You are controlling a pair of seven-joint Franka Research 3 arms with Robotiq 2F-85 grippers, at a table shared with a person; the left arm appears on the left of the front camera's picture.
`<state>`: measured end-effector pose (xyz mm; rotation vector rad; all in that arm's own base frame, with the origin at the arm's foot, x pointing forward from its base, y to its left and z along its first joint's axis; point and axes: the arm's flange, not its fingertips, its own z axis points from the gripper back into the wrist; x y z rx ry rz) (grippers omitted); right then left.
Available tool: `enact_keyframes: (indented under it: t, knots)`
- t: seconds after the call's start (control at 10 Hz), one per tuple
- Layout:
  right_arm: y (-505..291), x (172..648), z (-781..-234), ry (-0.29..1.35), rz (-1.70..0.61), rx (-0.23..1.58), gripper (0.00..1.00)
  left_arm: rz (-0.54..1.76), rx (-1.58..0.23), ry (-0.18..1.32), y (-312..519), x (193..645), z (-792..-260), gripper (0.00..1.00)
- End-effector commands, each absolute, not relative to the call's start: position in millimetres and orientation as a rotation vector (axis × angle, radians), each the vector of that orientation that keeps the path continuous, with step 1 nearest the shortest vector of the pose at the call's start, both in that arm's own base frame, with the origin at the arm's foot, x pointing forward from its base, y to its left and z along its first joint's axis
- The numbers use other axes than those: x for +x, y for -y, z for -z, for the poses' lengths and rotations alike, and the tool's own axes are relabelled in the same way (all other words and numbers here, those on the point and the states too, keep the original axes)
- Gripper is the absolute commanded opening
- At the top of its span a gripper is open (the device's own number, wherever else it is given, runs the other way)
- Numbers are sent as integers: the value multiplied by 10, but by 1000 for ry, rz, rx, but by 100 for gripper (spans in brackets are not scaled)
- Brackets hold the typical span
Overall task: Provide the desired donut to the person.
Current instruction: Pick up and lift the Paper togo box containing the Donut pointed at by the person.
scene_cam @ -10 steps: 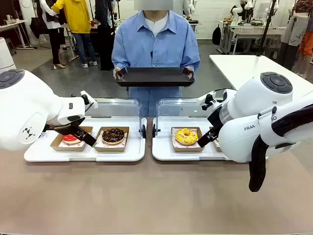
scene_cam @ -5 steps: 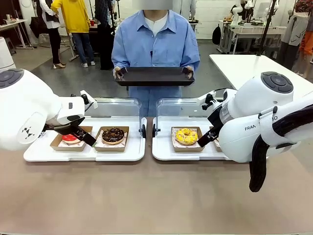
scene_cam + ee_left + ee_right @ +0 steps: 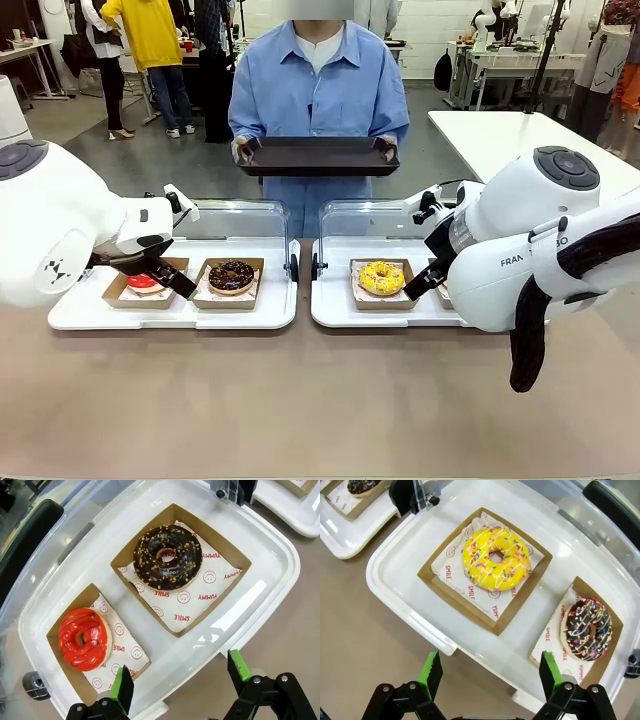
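The person in a light blue shirt stands at the far side, holding a dark tray with both hands. On the left white tray a red-glazed donut and a chocolate donut with nuts sit in cardboard boxes. The right white tray holds a yellow sprinkled donut and a chocolate donut with coloured sprinkles. My left gripper hovers open over the left tray's near edge. My right gripper is open above the right tray's near rim.
Clear hinged lids stand raised behind both white trays. The brown tabletop stretches bare in front. Another white table stands at the right rear, and people stand far back on the left.
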<state>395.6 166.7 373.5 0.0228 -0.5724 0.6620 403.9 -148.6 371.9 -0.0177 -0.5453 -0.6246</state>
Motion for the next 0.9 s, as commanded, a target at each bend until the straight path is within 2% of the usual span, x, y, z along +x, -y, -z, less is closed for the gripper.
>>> enact_keyframes:
  t: [0.0,0.4,0.8]
  knots:
    - [-1668,3956,-3735,572,-662,23,100,625,-18,545,1487,4039,-3719,100]
    - [-1667,3956,-3735,572,-662,23,100,625,-18,545,1486,4039,-3720,100]
    - [-1668,3938,-4413,441,-599,47,100,611,-17,427,1464,3972,-4435,100]
